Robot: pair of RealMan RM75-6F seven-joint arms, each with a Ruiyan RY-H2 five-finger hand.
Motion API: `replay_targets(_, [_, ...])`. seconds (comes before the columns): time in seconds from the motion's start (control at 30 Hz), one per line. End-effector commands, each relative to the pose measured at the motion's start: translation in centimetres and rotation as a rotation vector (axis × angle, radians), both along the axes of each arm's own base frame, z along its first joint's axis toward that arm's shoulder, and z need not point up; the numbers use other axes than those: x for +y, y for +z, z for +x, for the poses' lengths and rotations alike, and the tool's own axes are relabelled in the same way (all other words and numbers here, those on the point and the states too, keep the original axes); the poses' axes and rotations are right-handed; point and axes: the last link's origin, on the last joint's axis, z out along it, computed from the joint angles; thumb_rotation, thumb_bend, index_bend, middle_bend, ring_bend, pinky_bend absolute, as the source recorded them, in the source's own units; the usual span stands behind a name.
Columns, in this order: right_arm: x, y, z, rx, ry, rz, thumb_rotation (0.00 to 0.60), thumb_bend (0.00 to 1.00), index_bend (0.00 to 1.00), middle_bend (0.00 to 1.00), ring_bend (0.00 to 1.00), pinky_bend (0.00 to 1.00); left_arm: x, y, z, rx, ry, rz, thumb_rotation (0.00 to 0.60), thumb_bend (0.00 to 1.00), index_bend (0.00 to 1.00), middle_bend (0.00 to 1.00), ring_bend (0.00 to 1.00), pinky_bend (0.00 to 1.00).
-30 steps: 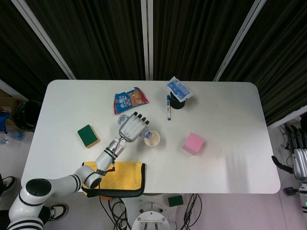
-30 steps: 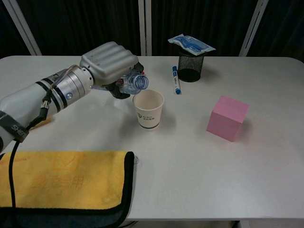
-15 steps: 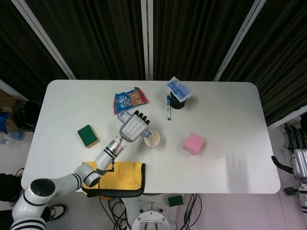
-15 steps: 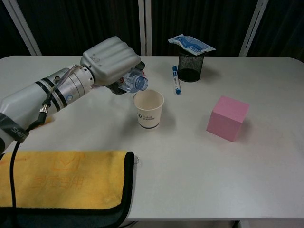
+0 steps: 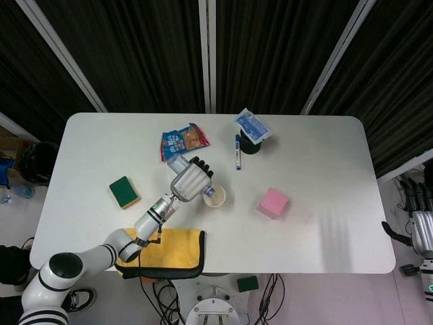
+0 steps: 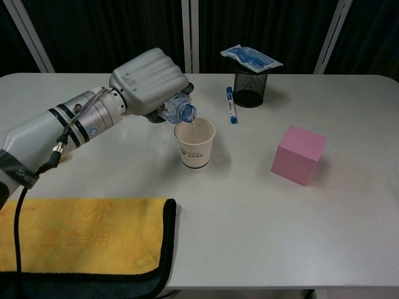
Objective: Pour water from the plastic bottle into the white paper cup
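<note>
Bottle: clear plastic bottle (image 6: pixel 179 109) held tipped over, its open mouth pointing down and toward the cup, just above the cup's far-left rim; most of its body is hidden under the hand. In the head view its base end (image 5: pixel 177 163) sticks out behind the fingers.
Water: a thin stream appears to fall from the mouth into the cup in the chest view.
Cup: white paper cup (image 6: pixel 194 143) stands upright on the table, just right of and below the bottle mouth; a small dark print shows on its side.
Left hand: left hand (image 6: pixel 148 81) wraps around the bottle from above, fingers closed over it, back of the hand facing up.
Right hand: right hand (image 5: pixel 422 220) hangs off the table's far right edge, fingers apart, holding nothing.
Table: white table (image 6: pixel 262 212).
Marker: blue marker (image 6: pixel 230 104) lies beyond the cup, beside the holder.
Holder: black mesh holder (image 6: pixel 250 88) with a blue-white packet (image 6: pixel 250 56) resting on top.
Block: pink block (image 6: pixel 298 154) right of the cup, well apart.
Cloth: yellow cloth (image 6: pixel 81 234) with dark edging at the near left edge.
Sponge: green sponge (image 5: pixel 124 191) left of the arm.
Snack bag: colourful snack bag (image 5: pixel 184 141) behind the hand.
</note>
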Motion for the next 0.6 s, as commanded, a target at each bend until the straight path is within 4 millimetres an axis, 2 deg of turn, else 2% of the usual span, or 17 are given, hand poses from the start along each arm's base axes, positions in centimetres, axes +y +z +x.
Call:
replay_targets(0.03, [0.01, 0.04, -0.01, -0.001, 0.0, -0.001, 0.558, 0.18, 0.0, 0.0, 0.0, 0.0, 0.14, 0.03, 0.0, 0.013, -0.014, 0.01, 0.6, 0.36, 0.82, 0.81, 0.61, 0.54])
replay_targets(0.6, [0.01, -0.03, 0.1, -0.001, 0.005, -0.002, 0.557, 0.18, 0.0, 0.0, 0.0, 0.0, 0.33, 0.06, 0.14, 0.019, -0.054, 0.036, 0.6, 0.37, 0.82, 0.81, 0.61, 0.54])
